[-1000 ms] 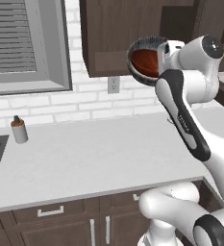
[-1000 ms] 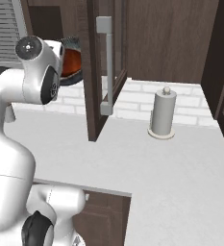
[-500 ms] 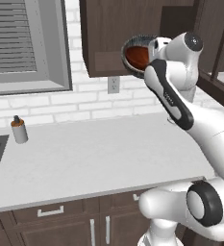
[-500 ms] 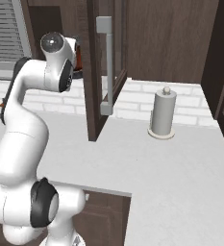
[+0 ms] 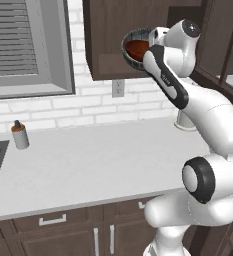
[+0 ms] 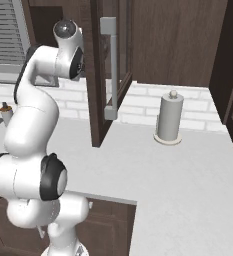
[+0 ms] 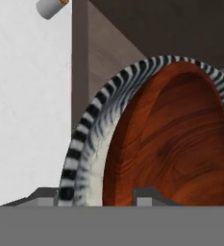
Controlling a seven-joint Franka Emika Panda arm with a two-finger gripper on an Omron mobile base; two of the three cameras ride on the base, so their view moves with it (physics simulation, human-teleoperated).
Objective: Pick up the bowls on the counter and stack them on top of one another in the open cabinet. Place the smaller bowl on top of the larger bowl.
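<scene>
The counter [image 5: 103, 155] is seen bare of bowls, so both are judged lifted. At the open cabinet [image 5: 108, 55] mouth, the smaller bowl [image 5: 137, 48] is nested in the larger bowl [image 5: 129, 54], both tilted. The gripper [image 7: 118, 192] is pinched on their rims. Setting down on the shelf remains.

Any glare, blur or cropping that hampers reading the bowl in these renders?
Left base view: sharp, flat light, the reddish-brown bowl partly hidden behind the arm. Hand view: that bowl looms close, soft-edged, cropped at right. Right base view: crisp.
</scene>
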